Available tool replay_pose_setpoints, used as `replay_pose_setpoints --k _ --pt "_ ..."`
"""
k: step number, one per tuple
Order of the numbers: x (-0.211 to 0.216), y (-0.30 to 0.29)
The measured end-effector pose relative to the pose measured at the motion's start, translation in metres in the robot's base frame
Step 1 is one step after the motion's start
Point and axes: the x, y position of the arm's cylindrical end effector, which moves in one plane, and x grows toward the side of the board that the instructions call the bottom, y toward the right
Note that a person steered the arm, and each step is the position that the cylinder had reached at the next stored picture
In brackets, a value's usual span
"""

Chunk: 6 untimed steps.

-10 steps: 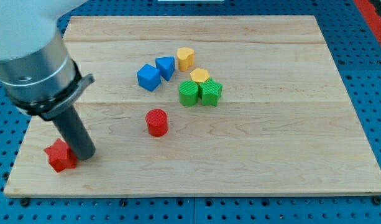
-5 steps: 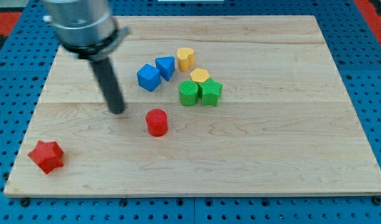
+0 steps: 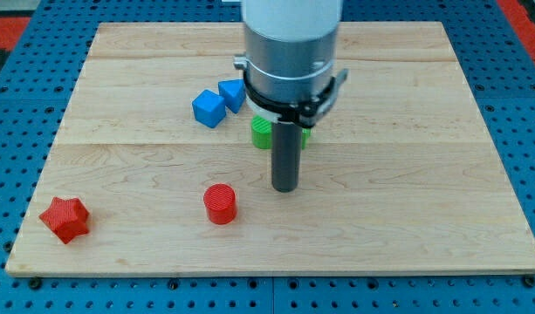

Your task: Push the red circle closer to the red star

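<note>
The red circle (image 3: pixel 220 203) stands on the wooden board (image 3: pixel 407 174), left of centre near the view's bottom. The red star (image 3: pixel 65 218) lies at the board's bottom left corner, well left of the circle. My tip (image 3: pixel 285 187) is down on the board just right of the red circle and slightly above it, with a small gap between them. The arm's grey body rises from the tip toward the view's top.
A blue cube (image 3: pixel 209 108) and a blue triangular block (image 3: pixel 233 92) sit above the circle. A green block (image 3: pixel 263 133) shows partly behind the rod; other blocks there are hidden by the arm.
My tip has swept from the red star at the left, past the circle, to its right side. The red circle has shifted down a little. The star sits slightly further left and lower.
</note>
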Motion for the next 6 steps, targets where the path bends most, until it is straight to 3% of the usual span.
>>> replay_pose_setpoints --k 3,5,6 --pt "0.011 -0.123" --pt "0.023 -0.079" --pt "0.036 -0.114"
